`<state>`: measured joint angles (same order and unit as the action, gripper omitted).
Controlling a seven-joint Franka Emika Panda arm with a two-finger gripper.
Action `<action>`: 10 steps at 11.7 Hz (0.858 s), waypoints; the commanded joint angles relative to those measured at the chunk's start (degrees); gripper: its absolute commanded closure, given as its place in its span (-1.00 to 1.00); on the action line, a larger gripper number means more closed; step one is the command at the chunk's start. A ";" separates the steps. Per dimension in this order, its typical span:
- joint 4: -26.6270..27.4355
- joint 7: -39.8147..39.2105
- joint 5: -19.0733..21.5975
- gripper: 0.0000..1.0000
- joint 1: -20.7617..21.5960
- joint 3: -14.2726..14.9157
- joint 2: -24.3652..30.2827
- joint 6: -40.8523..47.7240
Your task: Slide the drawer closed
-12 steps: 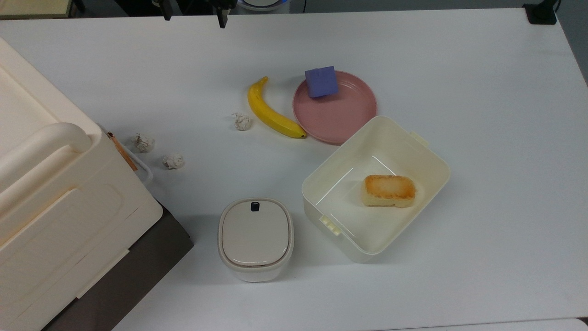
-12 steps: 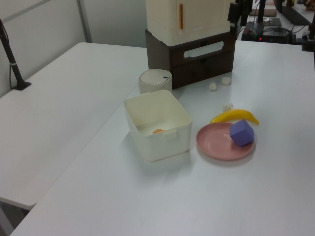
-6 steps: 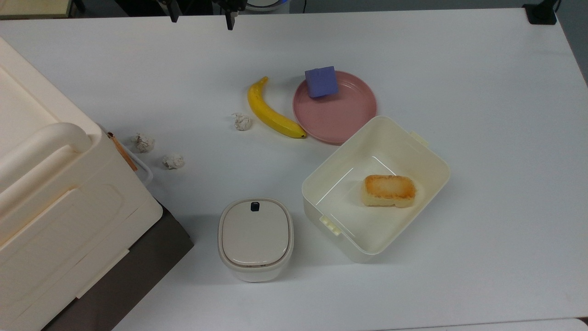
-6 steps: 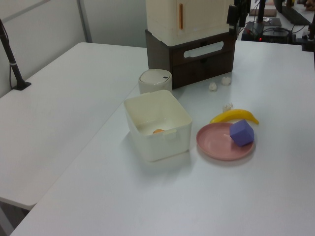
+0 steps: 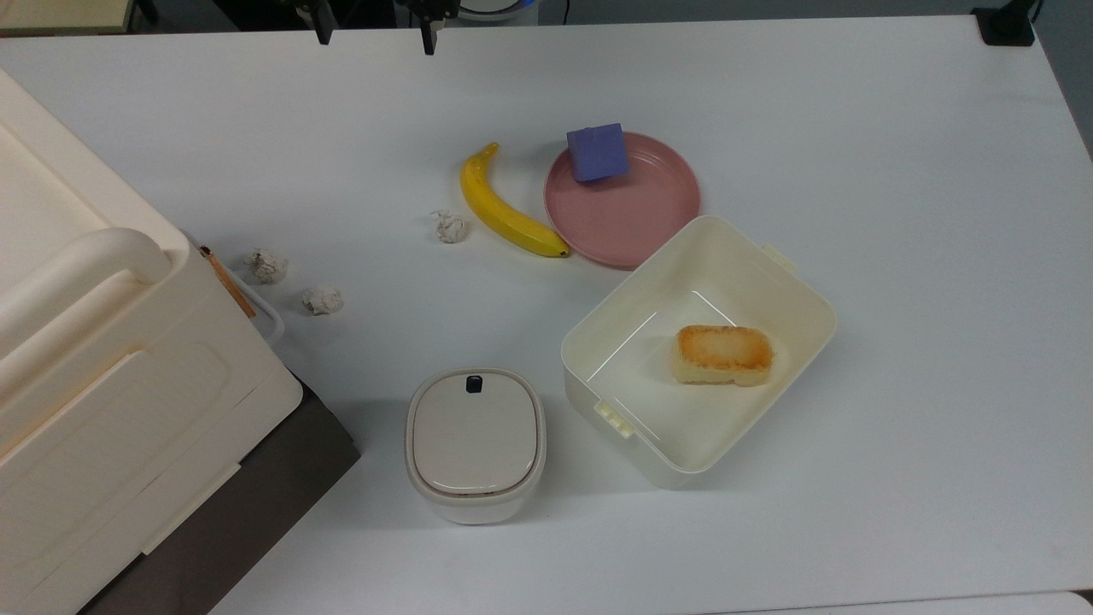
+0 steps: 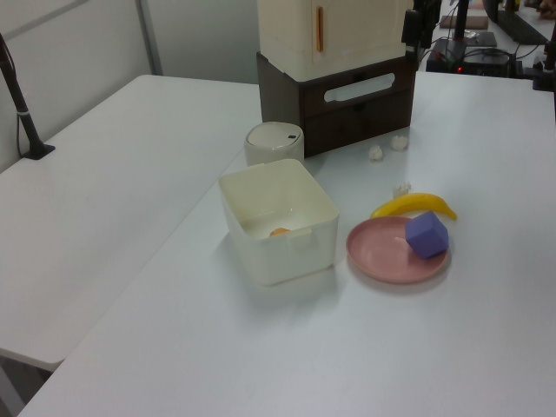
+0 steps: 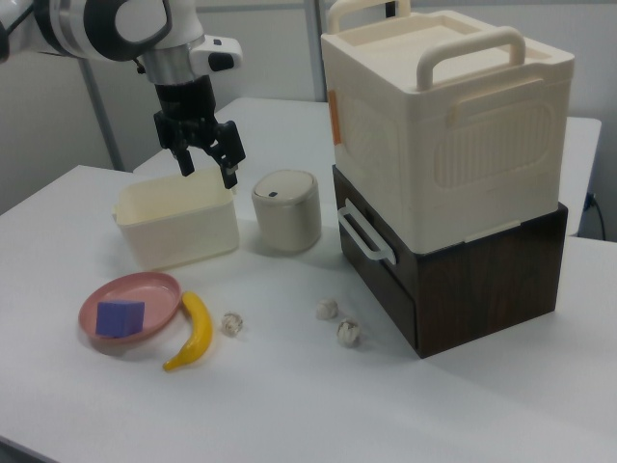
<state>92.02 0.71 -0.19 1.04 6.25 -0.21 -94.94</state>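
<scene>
The drawer [image 7: 384, 275] has a dark brown front and a white loop handle [image 7: 363, 236]. It sits in the brown base under the big cream cabinet [image 7: 443, 125], and its front looks about level with the base's face. In the left view the drawer front [image 6: 358, 102] faces the table. In the top view, part of the handle [image 5: 266, 314] pokes out from under the cabinet [image 5: 85, 342]. My gripper [image 7: 204, 164] hangs open above the table, far to the right view's left of the drawer, holding nothing. Its fingertips [image 5: 324, 34] reach in at the top view's upper edge.
Three crumpled paper balls [image 5: 321, 299] lie on the table in front of the drawer. A lidded cream container [image 5: 475, 440] stands near the cabinet's corner. Beyond it are an open cream box [image 5: 768, 273] with bread [image 5: 724, 353], a banana [image 5: 504, 209] and a pink plate [image 5: 640, 213] carrying a purple block [image 5: 598, 151].
The gripper shifted a little toward the top view's right between one second and half a second ago, then held still. The drawer and the table objects have not moved.
</scene>
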 commanded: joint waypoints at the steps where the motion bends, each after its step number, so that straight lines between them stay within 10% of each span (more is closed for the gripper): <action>1: -2.89 -2.99 0.36 -1.00 0.11 0.87 0.38 1.86; 10: -3.25 -2.91 1.42 -1.00 0.19 0.52 1.26 4.24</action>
<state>89.09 -1.18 0.18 0.88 6.68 0.24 -93.06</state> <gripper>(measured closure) 0.000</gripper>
